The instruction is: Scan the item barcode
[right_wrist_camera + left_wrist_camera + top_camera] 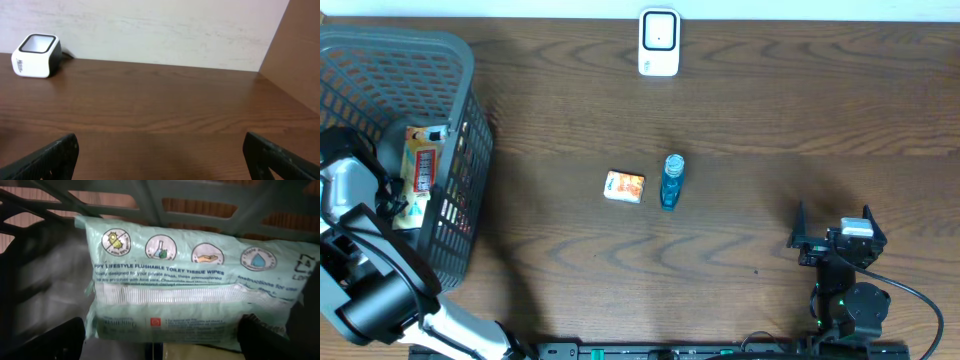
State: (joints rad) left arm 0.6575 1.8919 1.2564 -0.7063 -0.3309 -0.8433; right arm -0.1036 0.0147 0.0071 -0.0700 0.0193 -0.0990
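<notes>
Left claw [160, 342] is hanging over the wipes pack [190, 290], jaws spread wide and gripping nothing. Its two fingers [45, 340] are showing at the near corners of the wrist view, and the pack is lying between and beyond them.

The pack is sitting inside the basket [460, 110] at the left of the table [770, 120], leaning against the grey mesh wall, printed face up. An orange packet [422, 165] is lying in the basket too. Whether the two are touching cannot be told.

Right claw [162, 160] is idling at the near right, equally wide and empty, and is facing the scanner [659, 42] at the far edge.

A box [624, 186] and a bottle [672, 180] are lying mid-table, just beside each other.

Handling, as a judgement:
- The pack is looking soft and light, a film wrapper over a damp stack. It is likely to sag and crease if pinched at one end.
- The film is looking glossy, so probably slippery.
- It is not fragile.
- The best hold seems to be across the short width near the middle, where the stack gives some body. The crimped end seams look too thin.
- The raised flap strip across the face may peel, so it is better avoided.

No barcode is making itself out on this face. It may be on the small print along the near edge or underneath, so the pack will likely be needing a turn at the scanner.
</notes>
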